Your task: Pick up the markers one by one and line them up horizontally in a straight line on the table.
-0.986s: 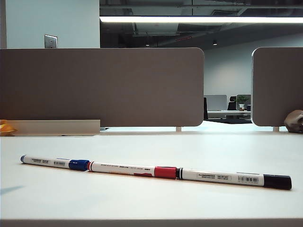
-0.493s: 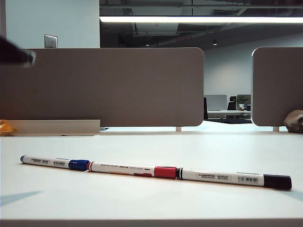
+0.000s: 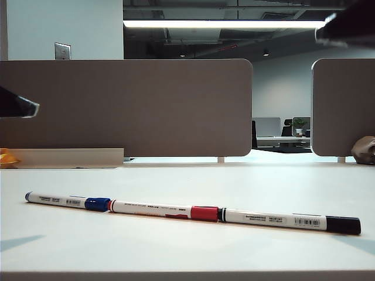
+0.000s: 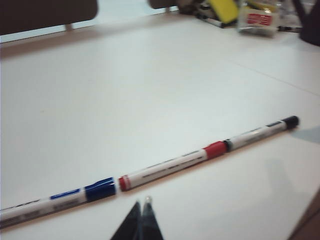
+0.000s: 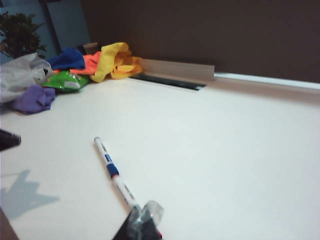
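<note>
Smooth white table (image 3: pixel 187 175) is bearing three slim cylindrical markers (image 3: pixel 193 211) lying end to end; left gripper (image 4: pixel 141 220) at nine o'clock and right gripper (image 5: pixel 145 220) at one o'clock are hanging clenched, empty.

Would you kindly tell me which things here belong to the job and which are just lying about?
Job: blue marker, red marker, black marker, table; left gripper and right gripper, fingers shut, above it.
Lying about: coloured cloths, divider panels, jar.
</note>
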You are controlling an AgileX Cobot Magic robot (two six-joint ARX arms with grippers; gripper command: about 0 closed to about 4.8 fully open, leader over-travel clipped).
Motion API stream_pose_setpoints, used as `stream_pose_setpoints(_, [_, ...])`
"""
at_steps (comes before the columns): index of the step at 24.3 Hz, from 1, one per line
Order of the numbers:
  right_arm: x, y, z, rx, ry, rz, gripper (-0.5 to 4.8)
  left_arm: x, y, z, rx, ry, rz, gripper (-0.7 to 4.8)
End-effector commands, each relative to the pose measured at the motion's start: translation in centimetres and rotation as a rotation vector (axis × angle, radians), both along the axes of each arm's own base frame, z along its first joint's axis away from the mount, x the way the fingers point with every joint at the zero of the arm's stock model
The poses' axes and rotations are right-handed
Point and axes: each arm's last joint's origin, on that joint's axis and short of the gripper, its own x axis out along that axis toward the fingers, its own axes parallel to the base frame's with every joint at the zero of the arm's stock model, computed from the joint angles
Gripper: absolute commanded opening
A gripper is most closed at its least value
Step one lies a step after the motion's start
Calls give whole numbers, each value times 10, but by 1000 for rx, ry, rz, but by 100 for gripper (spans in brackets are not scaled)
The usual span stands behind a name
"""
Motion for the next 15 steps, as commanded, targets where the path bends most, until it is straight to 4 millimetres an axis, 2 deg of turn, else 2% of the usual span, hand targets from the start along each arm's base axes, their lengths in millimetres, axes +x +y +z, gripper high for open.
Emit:
stream_pose_setpoints(1, [1,0,-9,-7,17,-4,-5,1,1,0,3,-13,62,-5])
stream_pose_setpoints(6, [1,0,-28,-41,62,-2,-5,2,4,-5,40,22,135,-5])
stream_pose_setpoints(15, [-1,-1,-51,-92,134,-1,-5,1,6,-15,91,61,187,-5])
